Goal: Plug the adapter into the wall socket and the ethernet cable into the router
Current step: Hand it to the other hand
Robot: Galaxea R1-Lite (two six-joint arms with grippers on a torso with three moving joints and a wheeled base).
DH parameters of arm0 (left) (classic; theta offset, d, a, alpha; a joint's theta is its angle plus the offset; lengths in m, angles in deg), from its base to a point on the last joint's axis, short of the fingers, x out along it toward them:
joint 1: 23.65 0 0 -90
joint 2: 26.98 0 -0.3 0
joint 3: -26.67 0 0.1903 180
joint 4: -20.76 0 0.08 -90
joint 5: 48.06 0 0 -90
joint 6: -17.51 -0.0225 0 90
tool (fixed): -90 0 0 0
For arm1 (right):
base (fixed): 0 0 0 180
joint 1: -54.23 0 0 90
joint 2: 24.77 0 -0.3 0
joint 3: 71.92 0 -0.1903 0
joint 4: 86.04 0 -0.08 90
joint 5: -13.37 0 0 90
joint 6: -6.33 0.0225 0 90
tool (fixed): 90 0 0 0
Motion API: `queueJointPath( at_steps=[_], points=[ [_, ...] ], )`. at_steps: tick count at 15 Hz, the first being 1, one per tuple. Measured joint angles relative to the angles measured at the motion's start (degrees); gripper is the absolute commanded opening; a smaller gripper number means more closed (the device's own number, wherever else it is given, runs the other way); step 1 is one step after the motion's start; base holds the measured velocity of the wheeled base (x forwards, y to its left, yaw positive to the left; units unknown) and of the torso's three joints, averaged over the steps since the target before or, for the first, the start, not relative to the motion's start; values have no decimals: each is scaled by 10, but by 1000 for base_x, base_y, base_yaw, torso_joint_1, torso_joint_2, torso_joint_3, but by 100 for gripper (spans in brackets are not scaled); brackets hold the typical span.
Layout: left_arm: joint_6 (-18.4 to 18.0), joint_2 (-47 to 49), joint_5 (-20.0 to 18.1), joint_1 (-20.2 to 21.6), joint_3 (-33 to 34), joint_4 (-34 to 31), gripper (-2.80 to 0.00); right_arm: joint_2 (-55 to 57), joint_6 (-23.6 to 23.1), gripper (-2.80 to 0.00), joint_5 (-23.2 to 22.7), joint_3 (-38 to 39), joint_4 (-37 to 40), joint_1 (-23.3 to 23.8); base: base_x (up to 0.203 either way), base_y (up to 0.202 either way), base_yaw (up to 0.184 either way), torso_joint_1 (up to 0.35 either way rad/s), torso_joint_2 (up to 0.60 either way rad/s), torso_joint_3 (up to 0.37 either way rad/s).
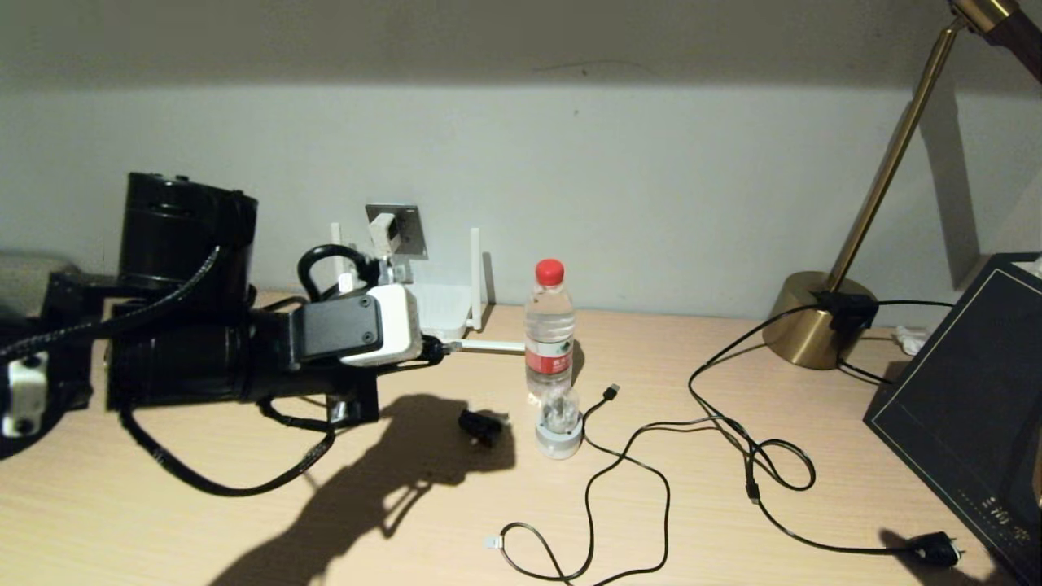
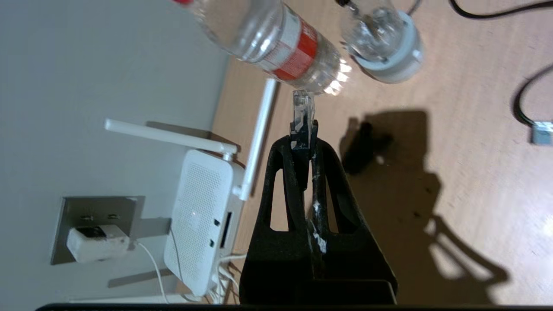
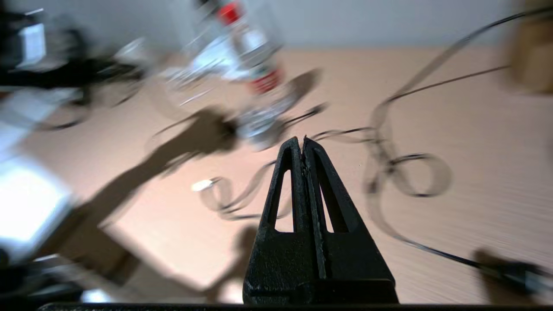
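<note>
The white adapter [image 2: 97,244] sits plugged into the grey wall socket [image 2: 99,207] on the wall, also visible in the head view as adapter [image 1: 381,230] and socket [image 1: 407,232]. Its thin white cord runs down behind the white router [image 2: 198,216], which leans at the wall with its dark port slot [image 2: 227,235] on the edge facing out. My left gripper [image 2: 302,142] is shut on the ethernet cable's clear connector [image 2: 302,108], held beside the router and apart from the slot. In the head view the left gripper [image 1: 435,352] hovers by the router [image 1: 444,309]. My right gripper [image 3: 302,140] is shut and empty over the desk.
A water bottle [image 1: 549,325] with a red cap stands right of the router, with a bulb on a grey base [image 1: 559,423] and a small black clip [image 1: 480,423] in front. Black cables [image 1: 651,456] loop over the desk. A brass lamp base [image 1: 814,321] and a dark box [image 1: 969,407] stand at the right.
</note>
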Motion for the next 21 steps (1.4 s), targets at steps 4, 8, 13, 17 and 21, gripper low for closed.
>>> queueJointPath(
  at_steps=[4, 8, 13, 17, 21],
  points=[
    [37, 46, 16, -26, -44, 50, -280, 215, 19, -280, -38, -109, -9, -92, 0, 0, 0, 0, 0, 0],
    [40, 87, 41, -75, -96, 56, -280, 390, 75, 0, 16, -173, -85, -220, 0, 0, 0, 0, 0, 0],
    [8, 102, 42, -90, -103, 83, -280, 490, 107, 0, 28, -210, -135, -308, 0, 0, 0, 0, 0, 0],
    [6, 105, 42, -114, -103, 84, -280, 518, 107, 0, 31, -222, -151, -314, 0, 0, 0, 0, 0, 0],
    [6, 108, 42, -132, -101, 85, -280, 527, 106, 0, 46, -239, -152, -324, 0, 0, 0, 0, 0, 0]
  ],
)
